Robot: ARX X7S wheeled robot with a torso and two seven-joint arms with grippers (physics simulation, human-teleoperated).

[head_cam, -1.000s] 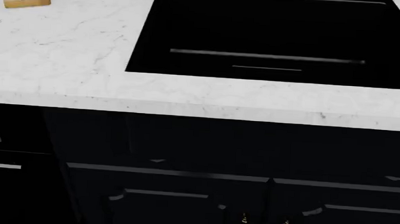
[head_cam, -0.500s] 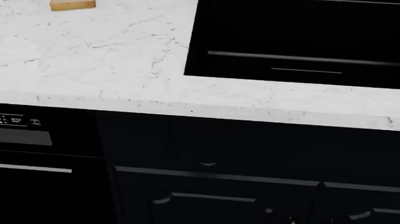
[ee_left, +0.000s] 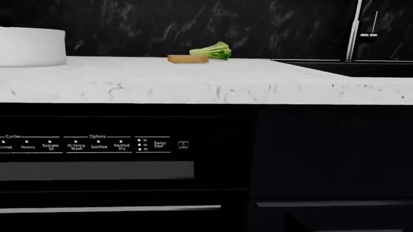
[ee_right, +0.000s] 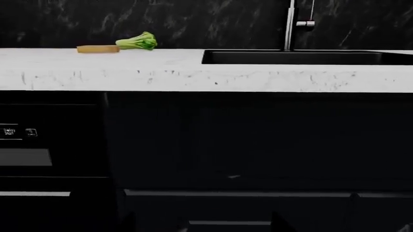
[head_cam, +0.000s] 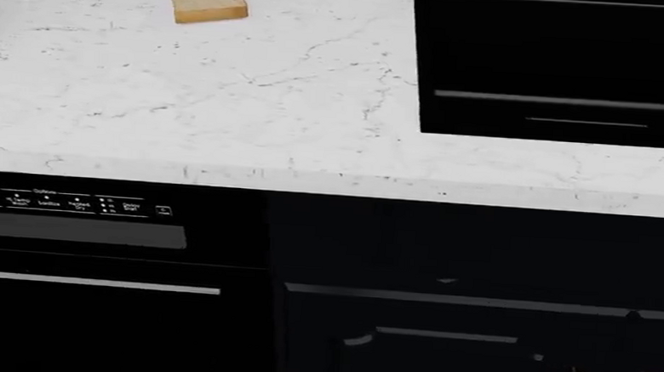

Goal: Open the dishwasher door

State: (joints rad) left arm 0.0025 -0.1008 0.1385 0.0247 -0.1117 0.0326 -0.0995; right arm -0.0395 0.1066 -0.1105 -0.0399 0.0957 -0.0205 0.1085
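Observation:
The dishwasher door (head_cam: pixel 75 326) is the glossy black front under the counter at the lower left of the head view, and it is closed. White control labels (head_cam: pixel 64 202) run along its top, above a grey strip (head_cam: pixel 74 230) and a thin silver bar handle (head_cam: pixel 88 283). The left wrist view faces the door (ee_left: pixel 96 188) and its handle (ee_left: pixel 110 209) head-on from close by. The right wrist view catches only the door's edge (ee_right: pixel 38 164). Both grippers show only as dark fingertips set wide apart, the left gripper (ee_left: pixel 206 224) and the right gripper (ee_right: pixel 201 224), each open and empty. Neither appears in the head view.
A white marble counter (head_cam: pixel 200 102) overhangs the fronts. On it lie a bread slice (head_cam: pixel 209 1) and a green vegetable (ee_left: pixel 213 50); a white bowl (ee_left: pixel 29 46) stands further along. A black sink (head_cam: pixel 566 70) with a faucet (ee_right: pixel 290 24) is at the right. Dark navy cabinet doors (head_cam: pixel 473 330) adjoin the dishwasher.
The head view has swung left: bread, sink and cabinets slid right in the picture, and much more of the dishwasher door with its labels and handle has come into view.

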